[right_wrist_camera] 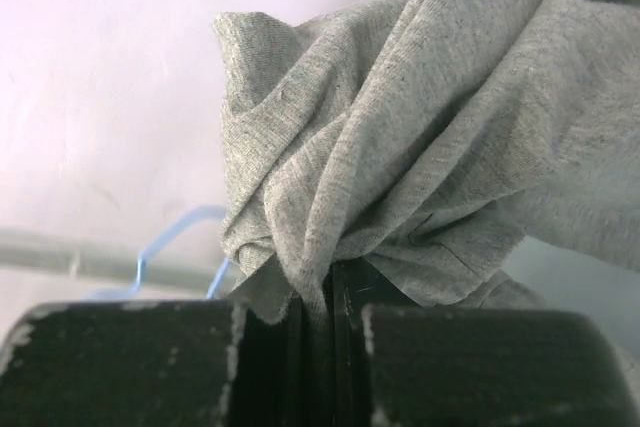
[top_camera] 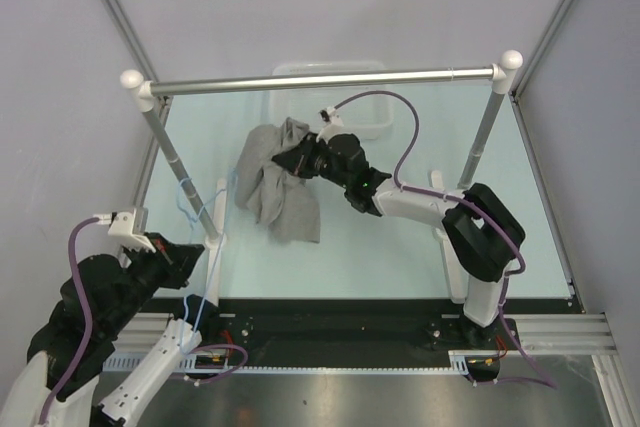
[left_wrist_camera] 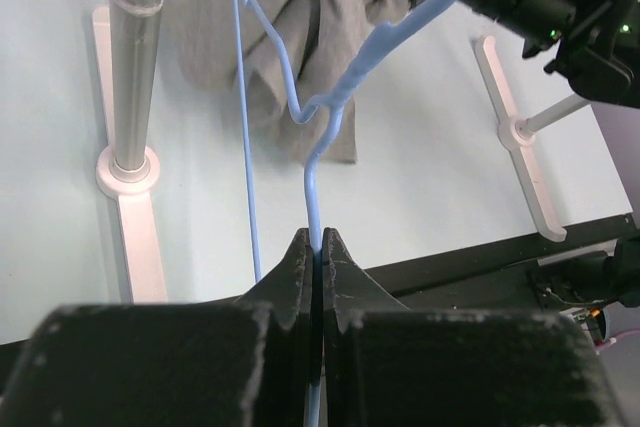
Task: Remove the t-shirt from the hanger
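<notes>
While the left jaws pinch the hanger (left_wrist_camera: 312, 197), the right jaws clamp the t-shirt (top_camera: 280, 197) near a clear bin (top_camera: 372, 125).

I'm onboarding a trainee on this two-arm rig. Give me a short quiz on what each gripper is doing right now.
1. Multiple choice: what is the right gripper shut on? A the hanger; B the t-shirt; C nothing.
2. True or false: the left gripper is open.
3. Fill in: the hanger's wire is coloured ___.

Key: 1 B. 2 False, it is shut on the hanger's wire. 3 light blue.
</notes>
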Controlling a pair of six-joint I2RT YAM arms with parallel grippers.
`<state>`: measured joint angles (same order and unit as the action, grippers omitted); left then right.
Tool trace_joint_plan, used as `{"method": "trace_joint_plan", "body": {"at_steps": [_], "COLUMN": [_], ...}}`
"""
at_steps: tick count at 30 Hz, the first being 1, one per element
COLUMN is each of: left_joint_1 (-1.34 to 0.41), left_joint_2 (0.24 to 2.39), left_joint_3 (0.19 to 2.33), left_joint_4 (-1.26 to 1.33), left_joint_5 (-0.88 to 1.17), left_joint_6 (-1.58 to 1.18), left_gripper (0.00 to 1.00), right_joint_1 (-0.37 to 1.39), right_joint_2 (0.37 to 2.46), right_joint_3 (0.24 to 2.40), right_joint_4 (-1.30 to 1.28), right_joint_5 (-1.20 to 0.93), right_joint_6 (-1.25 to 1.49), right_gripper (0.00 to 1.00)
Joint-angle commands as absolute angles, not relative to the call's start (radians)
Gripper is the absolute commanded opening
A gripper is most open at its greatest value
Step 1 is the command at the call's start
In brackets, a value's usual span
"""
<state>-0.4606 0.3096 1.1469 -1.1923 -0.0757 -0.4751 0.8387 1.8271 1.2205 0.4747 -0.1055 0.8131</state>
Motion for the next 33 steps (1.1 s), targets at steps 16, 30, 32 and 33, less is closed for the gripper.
{"method": "trace_joint_plan", "body": {"at_steps": [16, 30, 32, 33], "left_joint_1": [-0.509, -0.571, -0.575, -0.58], "left_joint_2": [0.235, 0.271, 0.282, 0.285], "left_joint_3": [1.086, 1.124, 1.126, 1.127], "left_joint_4": [-1.184, -1.206, -1.204, -1.204], "left_joint_5": [-0.077, -0.141, -0.14, -0.14], "left_joint_6": [-0.436, -0.411, -0.408, -0.408], "left_gripper": [0.0, 0.0, 0.0, 0.0], "right_joint_1": [0.758, 0.735, 0.715, 0.704], "right_joint_2": [2.074, 2.428, 2.477, 2.493], "right_joint_3": [1.675, 2.25, 2.341, 2.37], "right_joint_4": [0.817, 0.851, 0.821, 0.778], "right_joint_5": [0.438, 0.704, 0.684, 0.683], "right_joint_6": [0.551, 0.147, 0.137, 0.14], "right_gripper": [0.0, 0.0, 0.0, 0.0]}}
